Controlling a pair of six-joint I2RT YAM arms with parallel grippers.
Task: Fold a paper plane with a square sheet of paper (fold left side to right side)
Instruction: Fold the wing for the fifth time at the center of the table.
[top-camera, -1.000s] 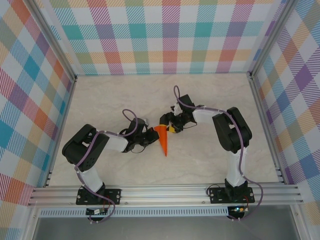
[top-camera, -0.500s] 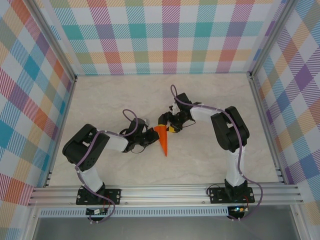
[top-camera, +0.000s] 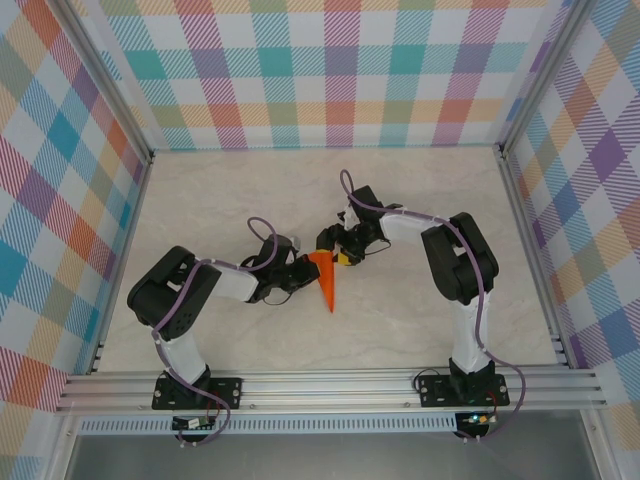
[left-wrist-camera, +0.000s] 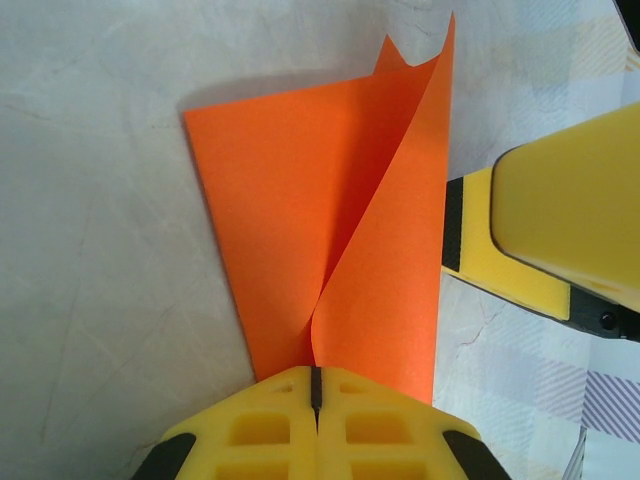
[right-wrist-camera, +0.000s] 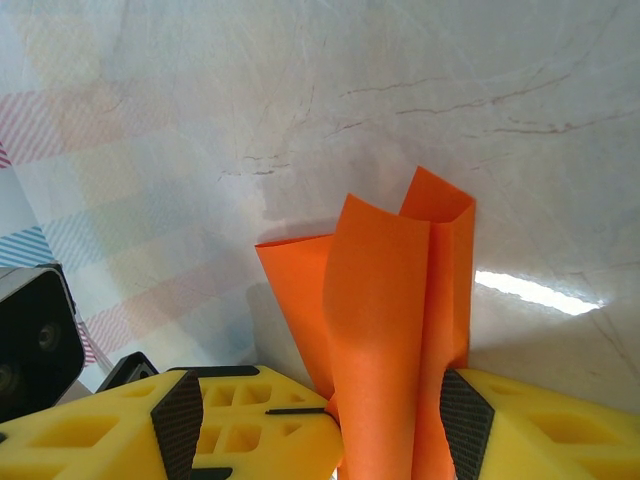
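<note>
- We see the paper plane (top-camera: 327, 281) lying near the middle of the table (top-camera: 430, 200), a narrow orange dart with its tip pointing toward the arm bases and its wide end lying between the two grippers.
- The left gripper (left-wrist-camera: 315, 385) has its jaws fully closed. They pinch the orange paper at the fold, and two layers fan out from that point away from the wrist camera.
- The right gripper (right-wrist-camera: 390, 400) has its jaws well apart, with one yellow finger (right-wrist-camera: 250, 420) on either side of the upright curled layers. We cannot tell whether the pads press on the paper.
- From the left wrist, the right gripper's yellow fingers sit just beside the paper's right edge and hide the table behind them.
- From above, both gripper heads crowd the plane's wide end and cover part of it, while the tip lies clear.
- Plaid walls (top-camera: 330, 70) enclose the table on three sides, and an aluminium rail (top-camera: 330, 385) carries both bases at the near edge.
- Purple cables (top-camera: 262, 232) loop over each forearm.
</note>
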